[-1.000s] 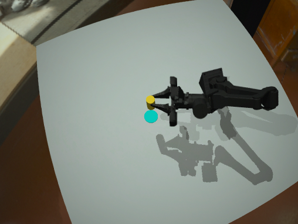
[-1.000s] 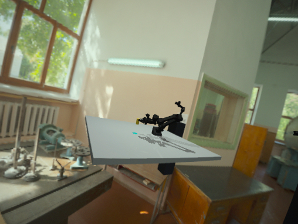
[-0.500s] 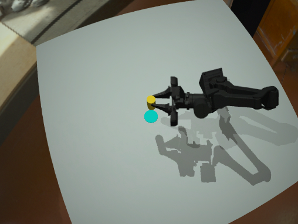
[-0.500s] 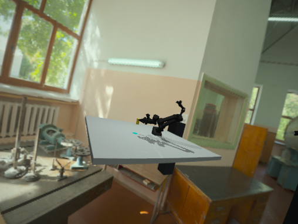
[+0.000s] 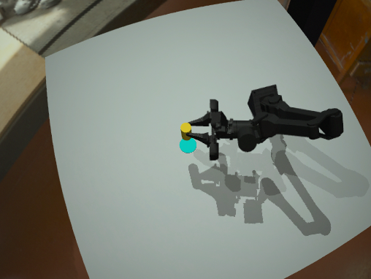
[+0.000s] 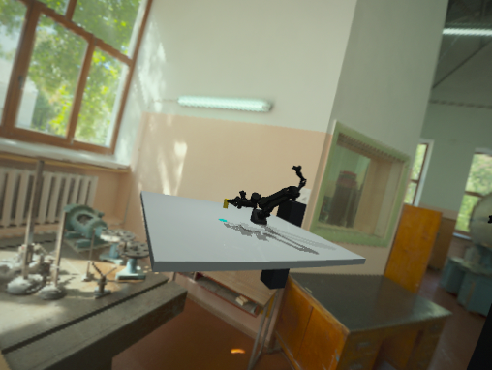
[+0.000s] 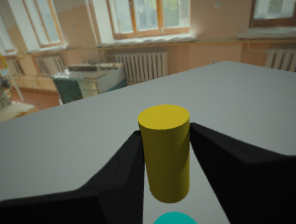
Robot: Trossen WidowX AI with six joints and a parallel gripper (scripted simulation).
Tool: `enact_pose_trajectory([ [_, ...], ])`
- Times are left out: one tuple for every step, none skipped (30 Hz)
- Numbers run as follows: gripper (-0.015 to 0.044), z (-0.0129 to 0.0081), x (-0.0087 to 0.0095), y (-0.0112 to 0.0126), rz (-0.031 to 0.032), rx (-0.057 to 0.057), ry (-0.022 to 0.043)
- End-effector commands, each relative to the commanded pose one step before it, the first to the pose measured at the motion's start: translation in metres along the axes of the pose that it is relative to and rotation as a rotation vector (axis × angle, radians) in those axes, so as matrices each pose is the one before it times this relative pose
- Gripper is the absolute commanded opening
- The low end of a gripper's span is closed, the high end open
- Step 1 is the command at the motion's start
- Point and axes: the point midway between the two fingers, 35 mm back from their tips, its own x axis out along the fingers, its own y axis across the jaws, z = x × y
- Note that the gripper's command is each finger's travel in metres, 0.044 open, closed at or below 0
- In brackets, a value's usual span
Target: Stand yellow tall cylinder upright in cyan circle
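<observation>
Gripper (image 5: 191,128) clamped on yellow tall cylinder (image 5: 185,131), fingers on both flanks. Cylinder upright, long axis vertical, held above table (image 5: 109,109), near its middle. Cyan circle (image 5: 188,146) lies just beside cylinder in top view, below it toward table's near edge; wrist view shows circle (image 7: 168,218) under cylinder (image 7: 165,150) base, gap between. Judgement: remaining move is straight descent onto circle.

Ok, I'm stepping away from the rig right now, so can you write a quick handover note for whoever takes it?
Gripper: shut on the yellow cylinder, held upright, clear of the grey table.
Cyan circle: on the table, just under and slightly off from the cylinder.
Done: picked up, turned upright.
Left: line it up over the circle, lower until it stands there, open the gripper, withdraw.
</observation>
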Motion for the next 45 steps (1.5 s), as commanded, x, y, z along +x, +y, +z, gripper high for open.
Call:
enact_pose_trajectory([
  [0.0105, -0.01016, 0.00208, -0.00151, -0.00706, 0.007, -0.00227],
  [0.0105, -0.00247, 0.00041, 0.00004, -0.00014, 0.0001, 0.00019],
  [0.0105, -0.00247, 0.00036, 0.00002, -0.00012, 0.0001, 0.00016],
  [0.0105, -0.00247, 0.00032, 0.00001, -0.00011, 0.0001, 0.00014],
  [0.0105, -0.00247, 0.00027, 0.0, -0.00009, 0.0001, 0.00012],
  [0.0105, -0.00246, 0.00022, -0.00002, -0.00007, 0.0001, 0.0001],
  [0.0105, -0.00246, 0.00018, -0.00003, -0.00005, 0.0001, 0.00008],
  [0.0105, -0.00245, 0.00013, -0.00004, -0.00003, 0.0001, 0.00005],
  [0.0105, -0.00244, 0.00008, -0.00006, -0.00001, 0.0, 0.00003],
  [0.0105, -0.00243, 0.00004, -0.00007, 0.00001, 0.0, 0.00001],
  [0.0105, -0.00243, -0.00001, -0.00008, 0.00003, 0.0, -0.00001],
  [0.0105, -0.00241, -0.00005, -0.0001, 0.00005, 0.0, -0.00004],
  [0.0105, -0.0024, -0.00009, -0.00011, 0.00007, 0.0, -0.00006],
  [0.0105, -0.00239, -0.00014, -0.00012, 0.00009, 0.0, -0.00008],
  [0.0105, -0.00237, -0.00018, -0.00014, 0.00012, 0.0, -0.0001],
  [0.0105, -0.00236, -0.00022, -0.00015, 0.00014, 0.0, -0.00013],
  [0.0105, -0.00234, -0.00027, -0.00016, 0.00016, 0.0, -0.00015],
  [0.0105, -0.00232, -0.00031, -0.00018, 0.00018, -0.0001, -0.00017],
  [0.0105, -0.00231, -0.00035, -0.00019, 0.00021, -0.0001, -0.00019],
  [0.0105, -0.00229, -0.00039, -0.0002, 0.00023, -0.0001, -0.00022],
  [0.0105, -0.00226, -0.00043, -0.00022, 0.00025, -0.0001, -0.00024],
  [0.0105, -0.00224, -0.00047, -0.00023, 0.00028, -0.0001, -0.00026],
  [0.0105, -0.00222, -0.00051, -0.00024, 0.0003, -0.0001, -0.00029],
  [0.0105, -0.00219, -0.00055, -0.00025, 0.00033, -0.0001, -0.00031],
  [0.0105, -0.00177, -0.00048, -0.00022, 0.00029, -0.0001, -0.00027],
  [0.0105, -0.00106, -0.0003, -0.00013, 0.00018, -0.0001, -0.00017],
  [0.0105, -0.00035, -0.0001, -0.00005, 0.00006, 0.0, -0.00006],
  [0.0105, -0.00031, 0.00006, 0.00002, 0.00007, -0.0001, 0.00013],
  [0.0105, -0.00093, 0.00019, 0.00005, 0.00022, -0.0003, 0.00039],
  [0.0105, -0.00155, 0.0003, 0.00007, 0.00036, -0.0005, 0.00065],
  [0.0105, -0.002, 0.00037, 0.00008, 0.00048, -0.0006, 0.00082],
  [0.0105, -0.00203, 0.00035, 0.00006, 0.00049, -0.0006, 0.00081],
  [0.0105, -0.00203, 0.00033, 0.00004, 0.0005, -0.0006, 0.0008],
  [0.0105, -0.00204, 0.00031, 0.00002, 0.00051, -0.0006, 0.00079],
  [0.0105, -0.00205, 0.00029, 0.0, 0.00052, -0.0007, 0.00078],
  [0.0105, -0.00206, 0.00027, -0.00002, 0.00053, -0.0007, 0.00077],
  [0.0105, -0.00205, 0.00024, -0.00004, 0.00053, -0.0007, 0.00075],
  [0.0105, -0.0016, 0.00017, -0.00004, 0.00042, -0.0005, 0.00058],
  [0.0105, -0.00096, 0.0001, -0.00003, 0.00026, -0.0003, 0.00034],
  [0.0105, -0.00032, 0.00003, -0.00001, 0.00009, -0.0001, 0.00011],
  [0.0105, 0.0, 0.0, 0.0, 0.0, 0.0, 0.0],
  [0.0105, 0.0, 0.0, 0.0, 0.0, 0.0, 0.0],
  [0.0105, 0.0, 0.0, 0.0, 0.0, 0.0, 0.0],
  [0.0105, 0.0, 0.0, 0.0, 0.0, 0.0, 0.0],
  [0.0105, 0.0, 0.0, 0.0, 0.0, 0.0, 0.0],
])
